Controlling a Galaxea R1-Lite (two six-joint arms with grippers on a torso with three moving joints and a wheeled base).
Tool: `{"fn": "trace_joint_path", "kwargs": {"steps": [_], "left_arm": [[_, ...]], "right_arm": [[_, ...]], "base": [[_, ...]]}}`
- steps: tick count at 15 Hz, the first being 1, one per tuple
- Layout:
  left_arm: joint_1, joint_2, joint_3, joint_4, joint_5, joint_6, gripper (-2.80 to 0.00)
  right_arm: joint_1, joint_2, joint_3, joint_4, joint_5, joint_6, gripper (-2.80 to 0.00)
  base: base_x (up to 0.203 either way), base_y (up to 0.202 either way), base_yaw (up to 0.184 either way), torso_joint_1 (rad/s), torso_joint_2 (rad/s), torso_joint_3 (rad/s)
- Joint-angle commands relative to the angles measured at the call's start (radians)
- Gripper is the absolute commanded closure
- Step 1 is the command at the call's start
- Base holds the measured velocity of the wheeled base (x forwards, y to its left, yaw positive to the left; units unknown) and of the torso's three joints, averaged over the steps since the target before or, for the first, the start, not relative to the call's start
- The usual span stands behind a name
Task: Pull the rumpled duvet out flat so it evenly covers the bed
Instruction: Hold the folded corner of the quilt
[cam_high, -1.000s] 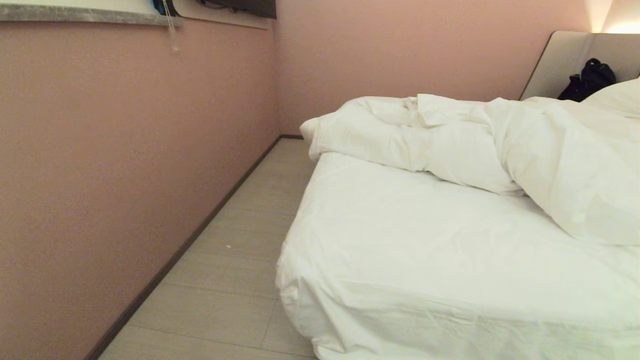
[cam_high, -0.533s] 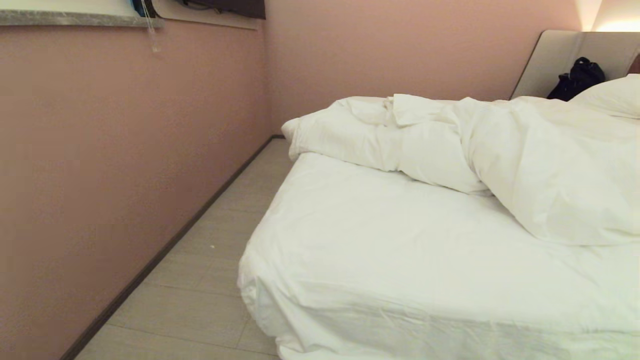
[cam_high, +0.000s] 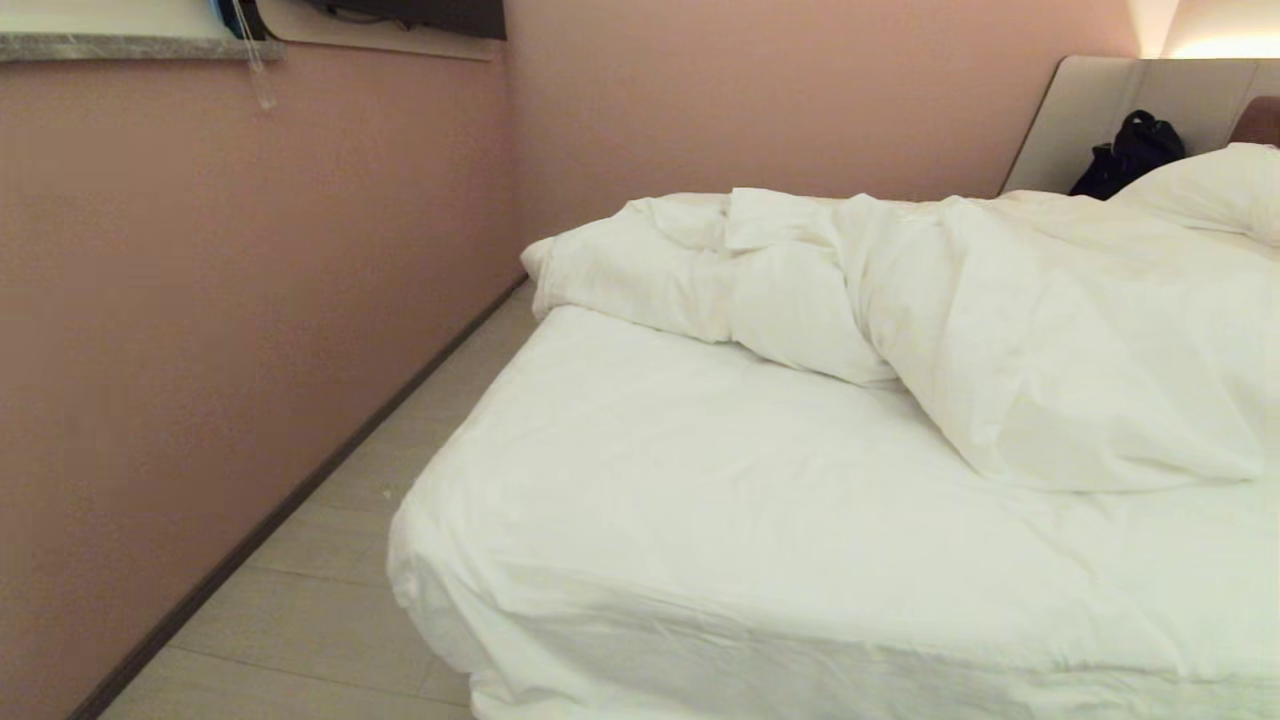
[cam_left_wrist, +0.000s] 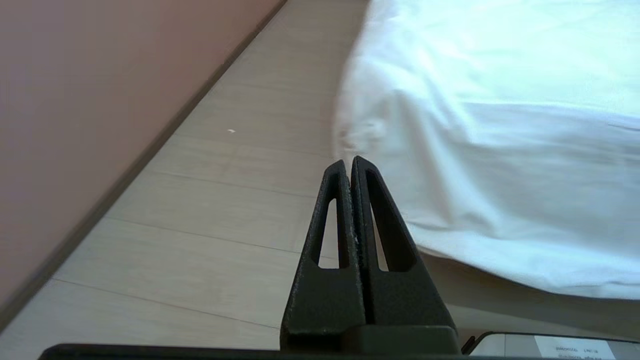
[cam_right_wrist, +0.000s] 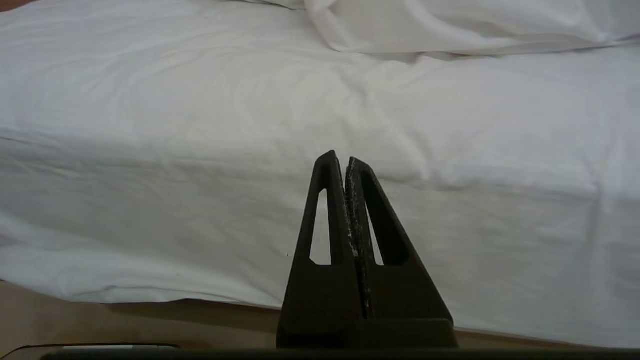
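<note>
Whole view has slid since a second ago, more bed (cam_high: 700, 520) in frame and less floor (cam_high: 300, 610), so the camera moved and the bedding didn't. Duvet (cam_high: 1000, 340) sits bunched toward the headboard (cam_high: 1080, 110) end, its right side cut off by the frame. Left gripper (cam_left_wrist: 349, 165) is pinched together over the floor by the bed corner. Right gripper (cam_right_wrist: 340, 161) is pinched together too, facing the sheet (cam_right_wrist: 200, 125). Neither shows in the head view.

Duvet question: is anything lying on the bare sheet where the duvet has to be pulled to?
Nothing visible does. The duvet is bunched toward the headboard end of the bed, and the sheet it must cover lies bare, with only soft wrinkles.
</note>
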Motion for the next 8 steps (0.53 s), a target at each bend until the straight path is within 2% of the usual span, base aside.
{"fn": "trace_joint_path", "kwargs": {"steps": [1,3,8], "left_arm": [[0.001,0.000,0.001,0.000,0.000,-0.002,0.00],[0.001,0.000,0.000,0.000,0.000,-0.004,0.00],[0.001,0.000,0.000,0.000,0.000,-0.004,0.00]], "right_arm": [[0.000,0.000,0.000,0.000,0.001,0.000,0.00],[0.000,0.000,0.000,0.000,0.000,0.000,0.00],[0.000,0.000,0.000,0.000,0.000,0.000,0.00]], "base": [[0.000,-0.178,-0.003,0.005,0.00,0.002],[0.000,-0.101,0.003,0.002,0.00,0.002],[0.000,0.000,0.000,0.000,0.00,0.000]]}}
